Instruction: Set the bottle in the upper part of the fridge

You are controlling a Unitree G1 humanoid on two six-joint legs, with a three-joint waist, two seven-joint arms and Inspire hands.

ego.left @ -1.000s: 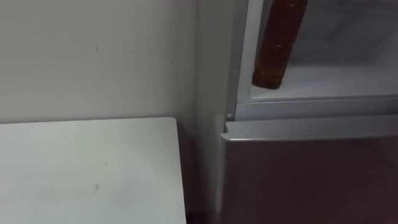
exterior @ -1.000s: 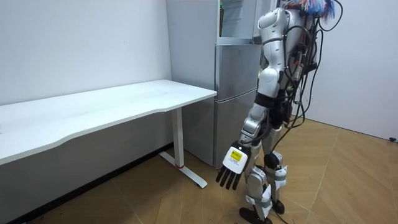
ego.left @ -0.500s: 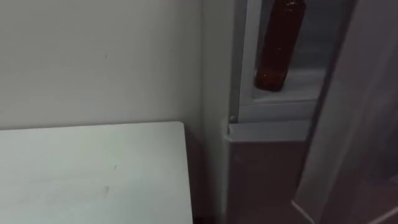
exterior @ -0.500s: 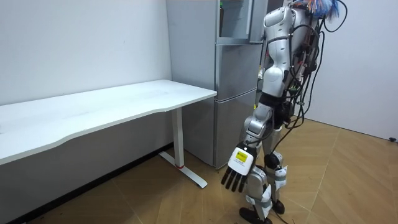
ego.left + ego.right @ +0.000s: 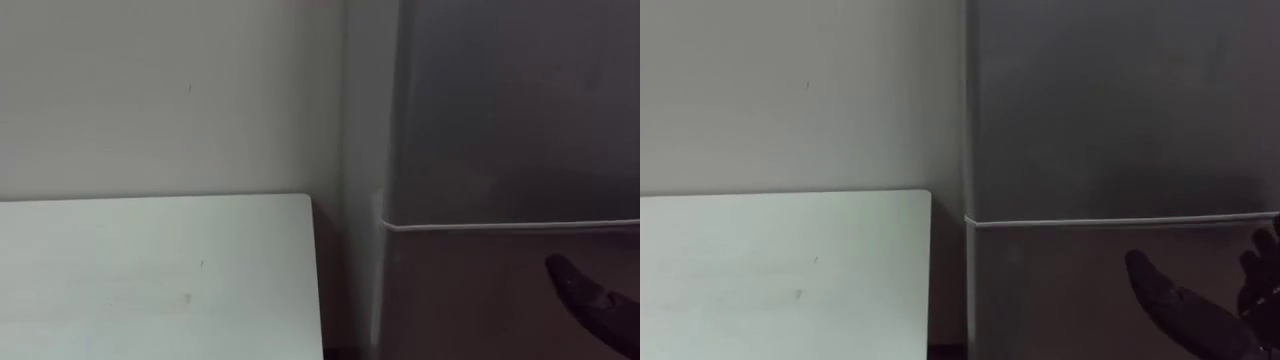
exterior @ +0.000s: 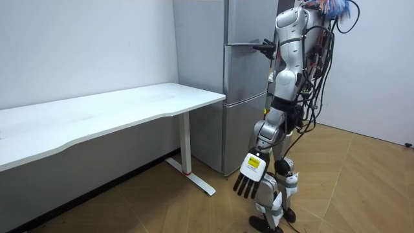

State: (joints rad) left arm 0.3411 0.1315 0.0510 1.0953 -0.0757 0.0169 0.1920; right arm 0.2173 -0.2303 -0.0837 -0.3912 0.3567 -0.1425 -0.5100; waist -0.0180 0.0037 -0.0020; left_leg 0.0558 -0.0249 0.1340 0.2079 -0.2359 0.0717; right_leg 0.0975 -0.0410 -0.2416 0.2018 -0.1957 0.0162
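Observation:
The upper fridge door (image 5: 510,110) is closed flush above the lower door (image 5: 470,295), and the bottle is hidden behind it. My right hand (image 5: 1185,300) shows dark at the lower right, in front of the lower door, with straight fingers and nothing in it. In the room view I stand facing the fridge (image 6: 246,77), my right hand (image 6: 265,46) raised at the seam between the two doors. My left hand (image 6: 250,178) hangs by my leg with relaxed fingers, empty.
A white table (image 5: 150,270) stands to the left of the fridge, its corner close to the fridge's side. A pale wall (image 5: 160,90) runs behind it. Wooden floor (image 6: 362,194) lies open behind me.
The upper fridge door has swung shut and now covers the brown bottle that stood on the shelf. My right hand has come into view at the lower right.

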